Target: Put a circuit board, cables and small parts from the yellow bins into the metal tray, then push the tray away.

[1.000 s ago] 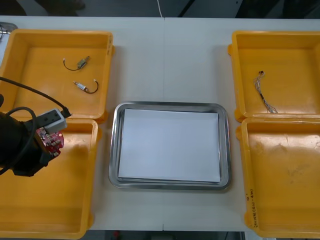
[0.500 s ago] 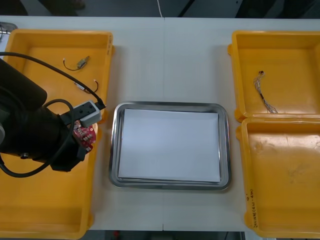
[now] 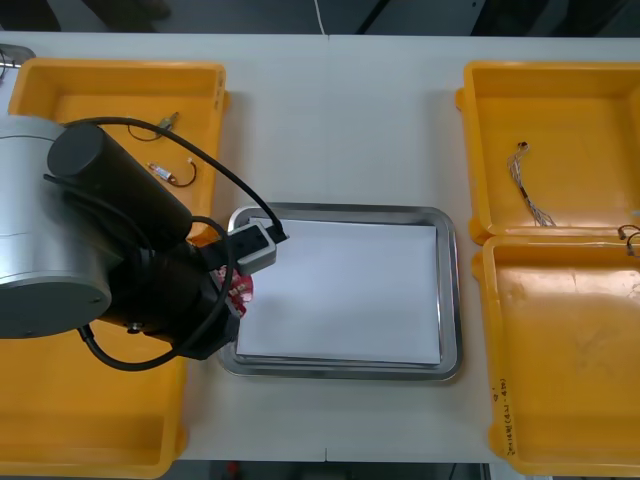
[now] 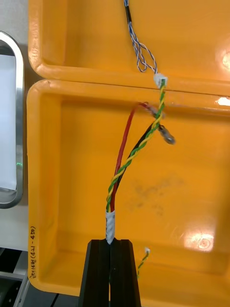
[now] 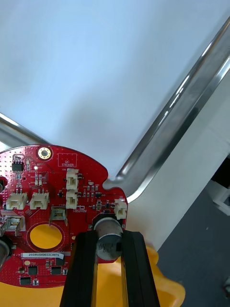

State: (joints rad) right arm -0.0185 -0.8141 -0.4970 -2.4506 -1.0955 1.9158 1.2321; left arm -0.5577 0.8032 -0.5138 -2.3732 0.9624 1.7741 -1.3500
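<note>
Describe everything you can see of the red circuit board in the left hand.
The circuit board is round and red. It carries white sockets, small black chips, a white printed label strip, a gold-ringed hole and a larger round cutout. The left hand holds it by a grey metal cylinder standing near its edge, with a finger shut on either side. The board's component side faces the wrist camera, and it sits over the left rim of the metal tray. It does not touch that rim.
</note>
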